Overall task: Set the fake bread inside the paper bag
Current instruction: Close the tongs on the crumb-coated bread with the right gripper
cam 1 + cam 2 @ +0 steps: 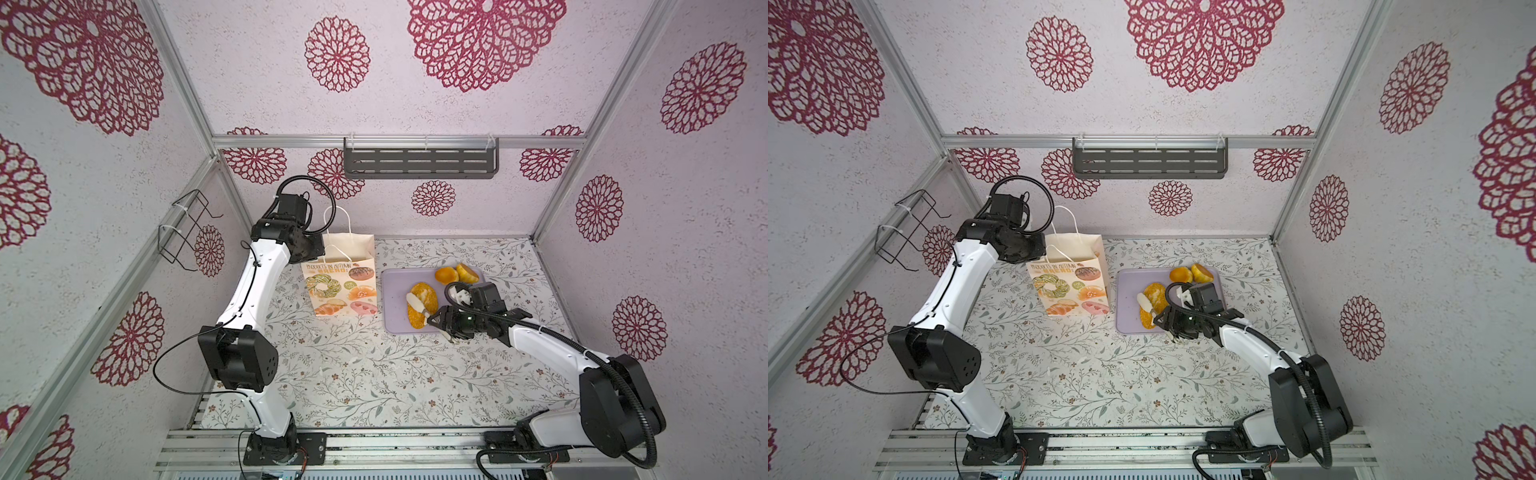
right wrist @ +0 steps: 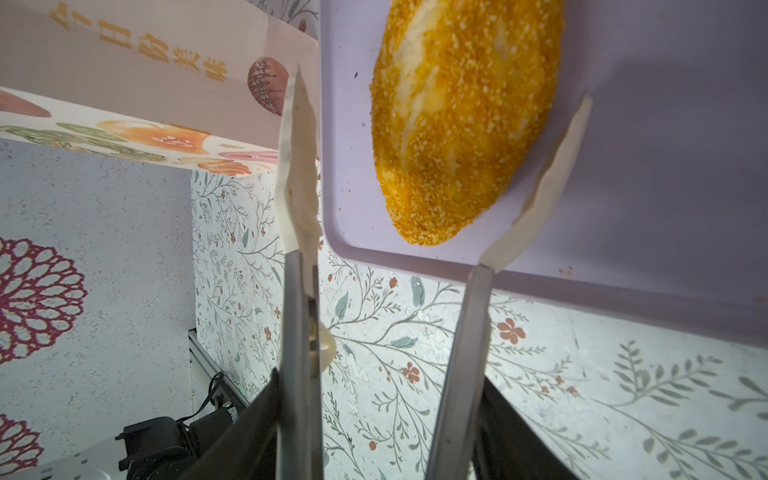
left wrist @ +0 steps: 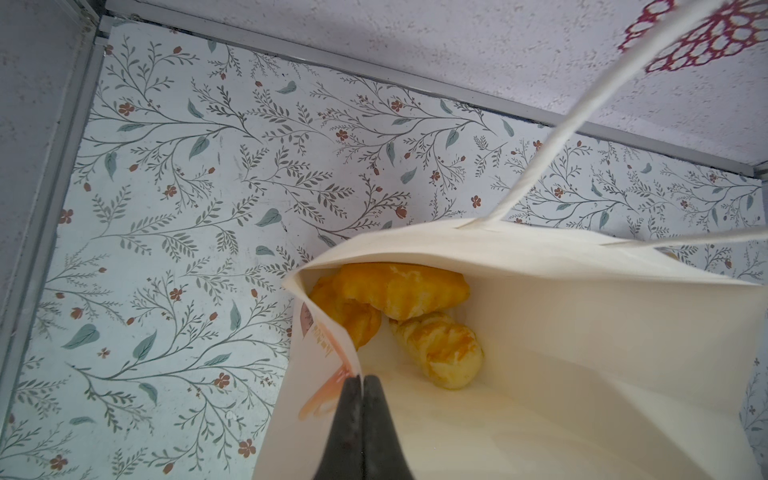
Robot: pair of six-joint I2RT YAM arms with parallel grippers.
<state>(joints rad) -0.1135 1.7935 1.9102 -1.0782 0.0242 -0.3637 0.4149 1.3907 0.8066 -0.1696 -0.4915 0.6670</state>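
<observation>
Risk first. The tongs [image 2: 461,353] are clamped in the right gripper [image 2: 378,415], tips apart. The crumbed loaf [image 2: 461,120] is seen between the tips, upper centre of the right wrist view, and no contact can be confirmed. The left-hand tip is seen over the rim of the lilac tray [image 2: 665,166], so the rim could be caught on closing. The loaf is rounded and gritty and the tips look thin and floppy. A pinch near its end is judged likely to squirt it out or let it roll.

The paper bag [image 1: 340,286] stands left of centre in both top views, just beside the tray. Its rim is pinched at one spot only by the closed left gripper [image 3: 362,382]. A tug could tip the bag or fold the mouth, and the handle loop [image 3: 552,141] could be snagged on the drop.

Three pieces of the fake bread [image 3: 399,286] are seen inside the bag. Two buns [image 1: 444,275] plus the loaf are left on the tray.

Surface: tabletop [image 1: 374,374] covered in a floral leaf print, flat. Room: pale textured walls with crimson rosettes, aluminium frame. A dark slotted shelf [image 1: 419,162] is seen upper centre and a wire rack [image 1: 187,232] at left.
</observation>
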